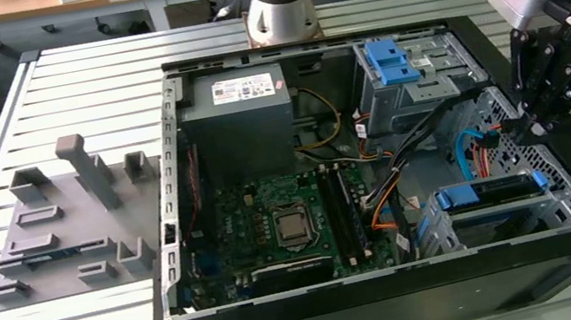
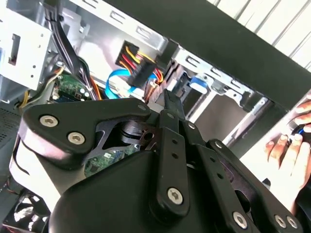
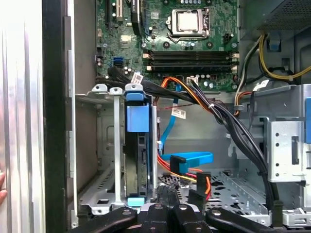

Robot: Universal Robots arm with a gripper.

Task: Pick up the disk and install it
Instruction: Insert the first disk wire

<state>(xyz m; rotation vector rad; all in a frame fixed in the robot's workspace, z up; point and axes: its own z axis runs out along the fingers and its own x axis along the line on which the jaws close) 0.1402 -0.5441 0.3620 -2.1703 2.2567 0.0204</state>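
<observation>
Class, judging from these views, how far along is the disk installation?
Done: the disk sits in the drive cage, blue handle outward. In hand: the gripper hangs by the cage, apart from the disk. Left: whether the disk is latched or cabled cannot be told; a blue data cable lies beside the cage.

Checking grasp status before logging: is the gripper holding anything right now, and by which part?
A power cable is held at the fingertips. The gripper is shut on it, and the disk sits in its metal bay.
</observation>
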